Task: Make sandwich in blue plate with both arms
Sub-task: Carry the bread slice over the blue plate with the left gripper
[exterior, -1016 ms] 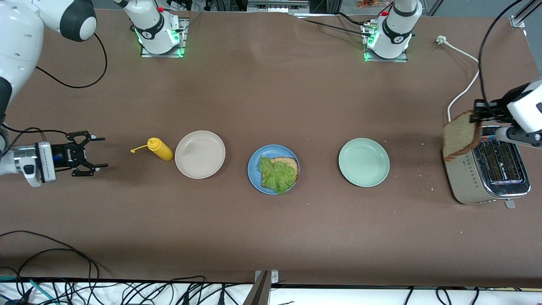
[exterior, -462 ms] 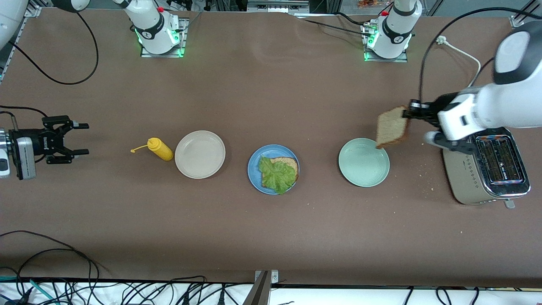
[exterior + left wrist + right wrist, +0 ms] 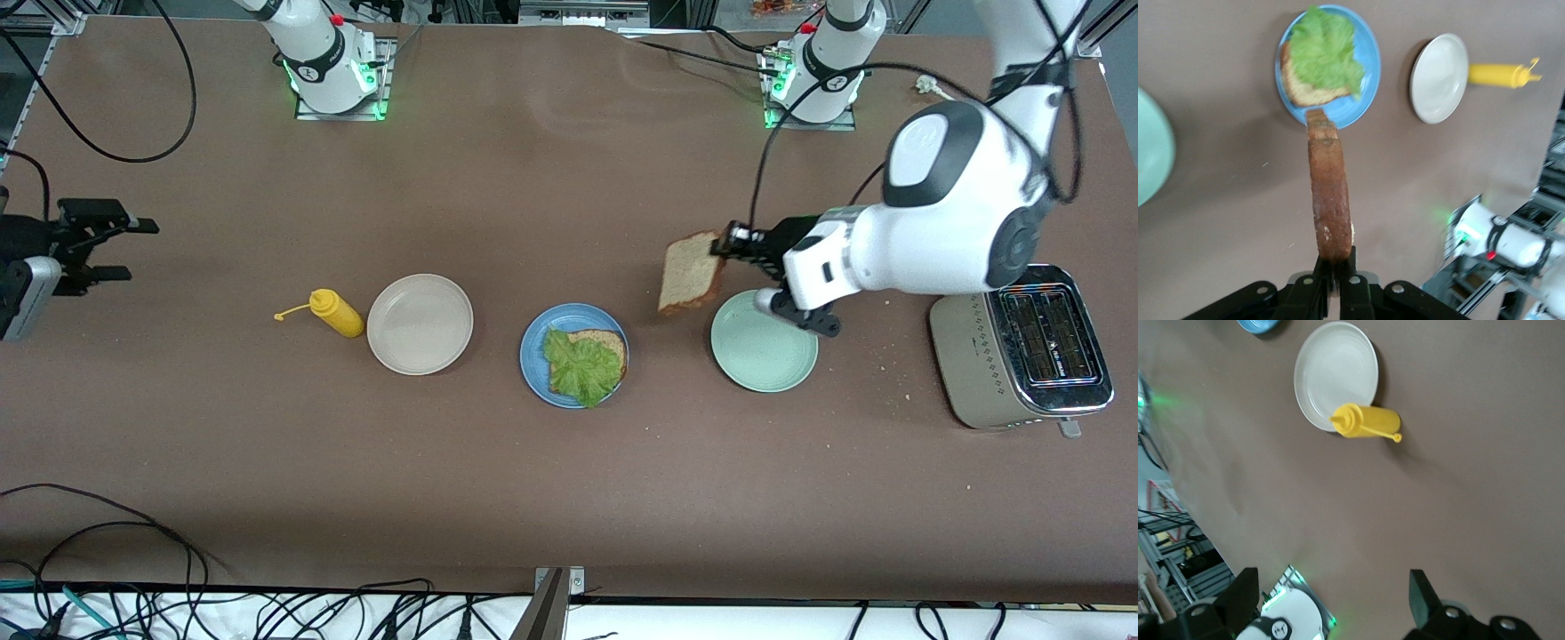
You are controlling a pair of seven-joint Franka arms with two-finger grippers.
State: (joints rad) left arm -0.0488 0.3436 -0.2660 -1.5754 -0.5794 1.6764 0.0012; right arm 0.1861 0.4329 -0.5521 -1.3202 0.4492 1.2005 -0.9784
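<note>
Front view: your left gripper [image 3: 727,247] pinches a bread slice [image 3: 689,272] by one edge, hanging on edge in the air over bare bench between the blue plate [image 3: 533,356] and the green plate [image 3: 764,341]. Its long axis runs from the gripper toward the blue plate. That plate holds bread [image 3: 605,342] topped with lettuce [image 3: 580,366]. Right gripper [image 3: 98,244] waits wide open over the bench's right-arm end. No writing legible.
</note>
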